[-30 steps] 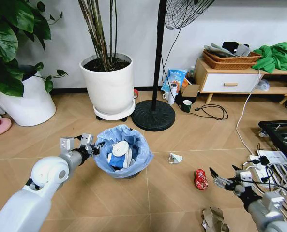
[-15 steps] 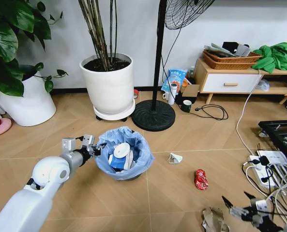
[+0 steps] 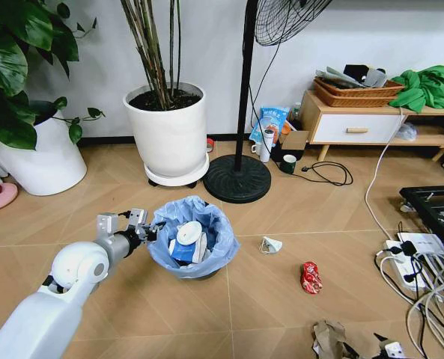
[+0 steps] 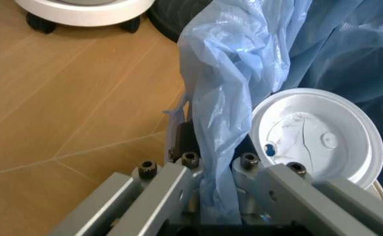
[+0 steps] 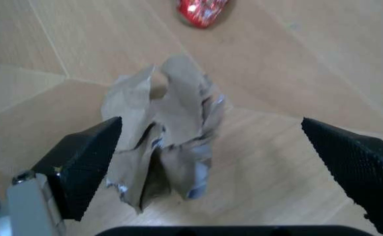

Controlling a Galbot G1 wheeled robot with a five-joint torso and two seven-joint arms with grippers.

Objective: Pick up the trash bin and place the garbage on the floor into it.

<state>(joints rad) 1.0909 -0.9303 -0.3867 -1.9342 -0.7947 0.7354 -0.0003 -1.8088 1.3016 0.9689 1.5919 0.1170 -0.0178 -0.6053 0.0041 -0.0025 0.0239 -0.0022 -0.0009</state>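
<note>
Chevron floor (image 3: 281, 299) carries the trash bin (image 3: 193, 241) before the white pots, left gripper (image 4: 211, 177) clamped on its blue-lined rim, while the right gripper (image 5: 224, 162), jaws wide, hangs over crumpled brown paper (image 5: 165, 142): collection underway, and closing squarely on it seems next.

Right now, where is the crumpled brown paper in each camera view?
Head view: brown paper on the floor at the bottom edge, right of centre.
Right wrist view: centre, framed by the open right tool.
Left wrist view: aimed instead at the trash bin and the white lid in it.
Shared landmark: red can, just beyond the paper.
</note>
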